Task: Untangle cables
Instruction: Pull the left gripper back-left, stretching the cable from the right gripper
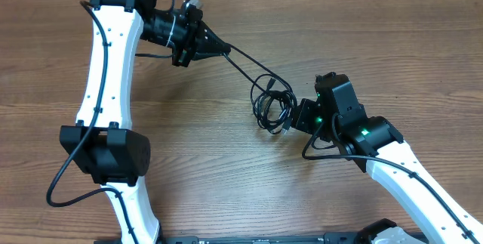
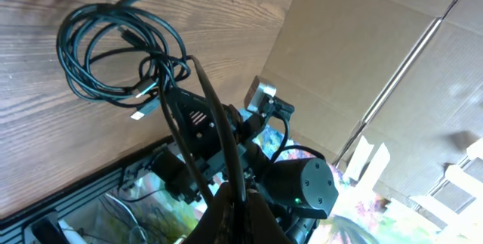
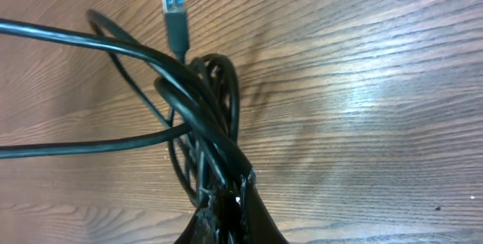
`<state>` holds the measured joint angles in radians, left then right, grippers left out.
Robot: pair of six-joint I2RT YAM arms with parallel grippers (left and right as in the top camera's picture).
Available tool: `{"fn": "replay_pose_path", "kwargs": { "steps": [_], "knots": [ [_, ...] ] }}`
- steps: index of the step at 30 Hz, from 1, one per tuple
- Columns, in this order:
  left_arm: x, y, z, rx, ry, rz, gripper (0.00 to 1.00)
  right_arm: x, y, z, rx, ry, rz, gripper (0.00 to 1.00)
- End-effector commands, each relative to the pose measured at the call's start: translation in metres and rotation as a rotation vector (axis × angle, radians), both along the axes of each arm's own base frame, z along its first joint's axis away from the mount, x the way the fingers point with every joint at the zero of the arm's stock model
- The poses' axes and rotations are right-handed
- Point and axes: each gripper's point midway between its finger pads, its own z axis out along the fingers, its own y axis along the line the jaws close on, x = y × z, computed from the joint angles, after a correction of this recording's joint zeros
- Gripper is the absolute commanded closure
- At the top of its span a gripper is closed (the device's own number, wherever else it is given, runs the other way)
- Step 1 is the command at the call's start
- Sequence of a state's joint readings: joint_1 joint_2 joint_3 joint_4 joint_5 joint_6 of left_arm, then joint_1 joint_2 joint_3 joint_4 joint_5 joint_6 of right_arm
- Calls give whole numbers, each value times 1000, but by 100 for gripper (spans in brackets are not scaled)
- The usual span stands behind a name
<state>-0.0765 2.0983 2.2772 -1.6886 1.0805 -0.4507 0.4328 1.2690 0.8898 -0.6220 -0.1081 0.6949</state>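
Right claw [image 3: 226, 210] was nearest in its own wrist view. It was clenched on the cables [image 3: 202, 115], several black strands bunched into its tips. One silver-tipped plug [image 3: 173, 4] stuck out in the air above the desk [image 3: 362, 85] just past the bundle. Left claw [image 1: 220, 47] was clenched too, pinching a strand or two that ran fairly straight down to the tangle. The loose coil hung above mid-desk, slightly toward the right edge, between both claws. Right claw was touching it. Left claw was well apart, nearer the far edge. More plug ends stuck out of the loops.
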Motion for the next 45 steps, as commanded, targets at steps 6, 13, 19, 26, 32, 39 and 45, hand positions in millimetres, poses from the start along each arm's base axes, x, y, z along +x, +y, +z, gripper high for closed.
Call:
{"fn": "replay_pose_path", "kwargs": {
  "steps": [6,13,19,26,32,39,45],
  "knots": [
    [9,29,2,43,-70,46,96,9,-24,-3,-99,-22,-97,96],
    [13,51,-20,200,-39,95,96,11,-29,-3,-122,-33,-116,96],
    [15,66,-33,304,-17,125,96,15,-31,0,-108,-41,-165,96],
    [17,93,-53,489,46,208,96,15,-44,-3,-123,-23,-280,96],
    [17,115,-67,660,80,269,96,20,-42,0,-110,-45,-283,96],
    [16,120,-72,738,91,292,96,23,-40,3,-97,-61,-283,96],
    [15,114,-74,765,76,270,96,23,-38,4,-86,-58,-275,95]
  ]
}}
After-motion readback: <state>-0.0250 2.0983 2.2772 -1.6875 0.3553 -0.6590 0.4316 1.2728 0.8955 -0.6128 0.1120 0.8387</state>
